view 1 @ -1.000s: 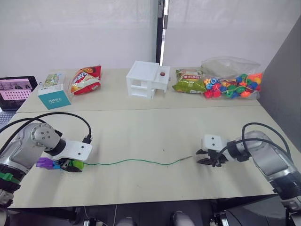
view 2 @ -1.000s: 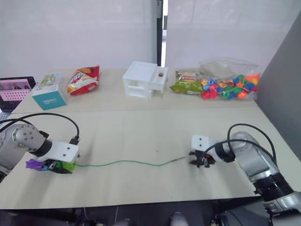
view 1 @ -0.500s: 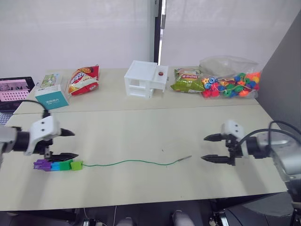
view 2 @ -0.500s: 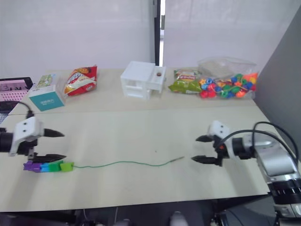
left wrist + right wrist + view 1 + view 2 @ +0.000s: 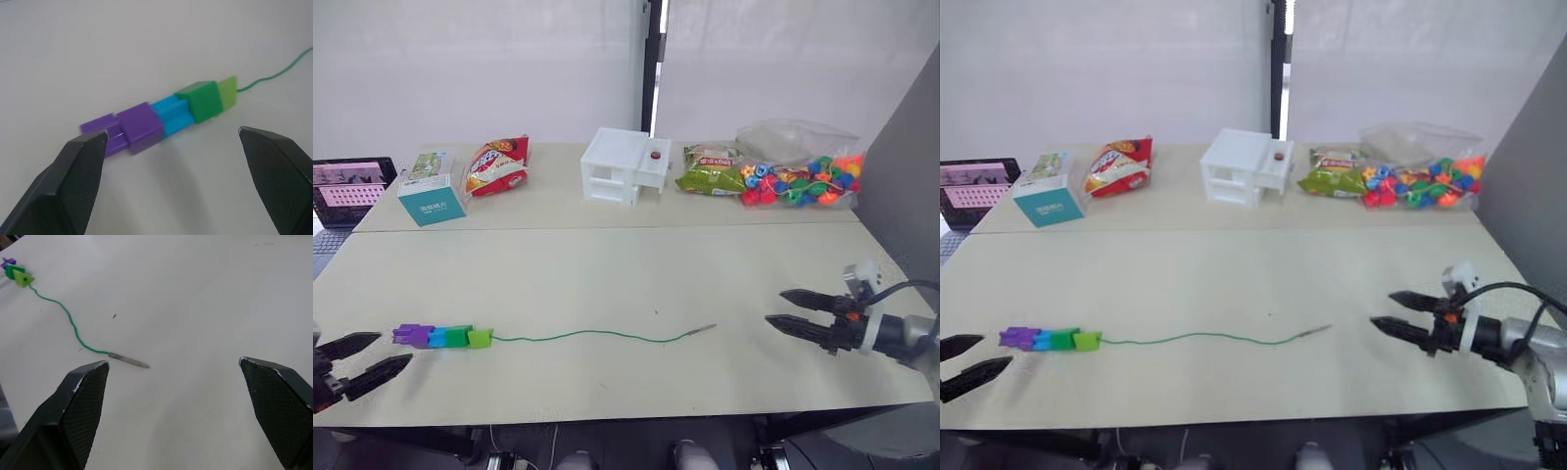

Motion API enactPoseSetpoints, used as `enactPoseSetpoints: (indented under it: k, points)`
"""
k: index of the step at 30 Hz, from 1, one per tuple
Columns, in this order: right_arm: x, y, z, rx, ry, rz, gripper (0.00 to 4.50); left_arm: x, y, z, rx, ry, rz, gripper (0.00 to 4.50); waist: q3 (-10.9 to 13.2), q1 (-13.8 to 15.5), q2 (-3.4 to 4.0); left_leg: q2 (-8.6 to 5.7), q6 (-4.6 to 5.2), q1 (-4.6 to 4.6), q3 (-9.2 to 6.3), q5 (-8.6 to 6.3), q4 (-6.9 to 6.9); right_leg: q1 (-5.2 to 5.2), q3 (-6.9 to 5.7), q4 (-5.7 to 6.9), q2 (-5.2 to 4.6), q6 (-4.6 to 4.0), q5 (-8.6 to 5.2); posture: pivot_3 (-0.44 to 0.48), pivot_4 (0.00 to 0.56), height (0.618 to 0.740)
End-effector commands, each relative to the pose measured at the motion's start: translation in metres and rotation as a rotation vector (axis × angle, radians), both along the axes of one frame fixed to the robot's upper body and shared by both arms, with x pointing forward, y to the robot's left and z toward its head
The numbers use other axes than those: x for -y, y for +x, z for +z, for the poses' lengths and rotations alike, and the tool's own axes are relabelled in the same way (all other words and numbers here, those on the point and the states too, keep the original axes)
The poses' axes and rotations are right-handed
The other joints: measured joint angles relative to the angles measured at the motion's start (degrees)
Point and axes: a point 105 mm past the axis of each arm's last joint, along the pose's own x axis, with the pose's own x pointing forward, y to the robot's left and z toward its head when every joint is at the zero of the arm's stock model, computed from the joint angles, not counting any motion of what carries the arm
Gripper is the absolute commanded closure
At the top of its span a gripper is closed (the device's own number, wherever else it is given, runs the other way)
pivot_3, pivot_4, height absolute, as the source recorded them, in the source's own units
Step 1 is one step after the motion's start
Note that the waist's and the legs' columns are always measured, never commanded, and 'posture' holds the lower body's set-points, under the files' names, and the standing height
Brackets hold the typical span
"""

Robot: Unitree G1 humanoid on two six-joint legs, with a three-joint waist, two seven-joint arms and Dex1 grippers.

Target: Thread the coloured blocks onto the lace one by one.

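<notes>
Five coloured blocks (image 5: 441, 337) lie in a row on the table (image 5: 607, 264), strung on the lace: two purple (image 5: 138, 128), one blue (image 5: 170, 114), one dark green (image 5: 201, 99), one light green (image 5: 228, 90). The green lace (image 5: 597, 336) runs right from them to its grey tip (image 5: 702, 329), which lies flat on the table. My left gripper (image 5: 395, 348) is open at the table's near left edge, just short of the purple end, holding nothing. My right gripper (image 5: 773, 306) is open and empty, a short way right of the lace tip (image 5: 128, 361).
On the far table stand a teal box (image 5: 430, 199), a red snack bag (image 5: 495, 164), a white toy house (image 5: 625, 164), a green snack bag (image 5: 710, 168) and a clear bag of mixed beads (image 5: 800, 181). A screen (image 5: 347, 186) sits far left. A grey panel (image 5: 906, 176) rises on the right.
My left gripper let go of the blocks, opened and drew back to the near left. My right gripper opened and drew away right from the lace tip. The camera shifted slightly.
</notes>
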Motion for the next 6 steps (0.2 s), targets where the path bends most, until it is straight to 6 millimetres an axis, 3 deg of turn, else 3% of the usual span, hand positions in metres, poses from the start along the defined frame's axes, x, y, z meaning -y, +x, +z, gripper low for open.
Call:
enactPoseSetpoints:
  k: [1, 6]
  points:
    - [0.0172, 0.0045, 0.0018, 0.050, -0.004, -0.071, 0.01, -0.0232, -0.0121, -0.0065, 0.004, 0.164, 0.128, 0.00, 0.0, 0.1, 0.01, 0.00, 0.00, 0.00, 0.00, 0.00, 0.00, 0.00, 0.00, 0.01, 0.00, 0.00, 0.00, 0.000, 0.150, 0.740]
    - [0.0251, 0.0132, -0.0055, 0.070, -0.039, -0.094, 0.01, -0.0321, -0.0181, -0.0135, 0.021, 0.177, 0.166, 0.00, 0.0, 0.1, 0.01, 0.01, -0.02, 0.01, 0.13, 0.00, -0.01, -0.05, 0.08, 0.01, 0.00, -0.03, 0.01, 0.000, 0.150, 0.740]
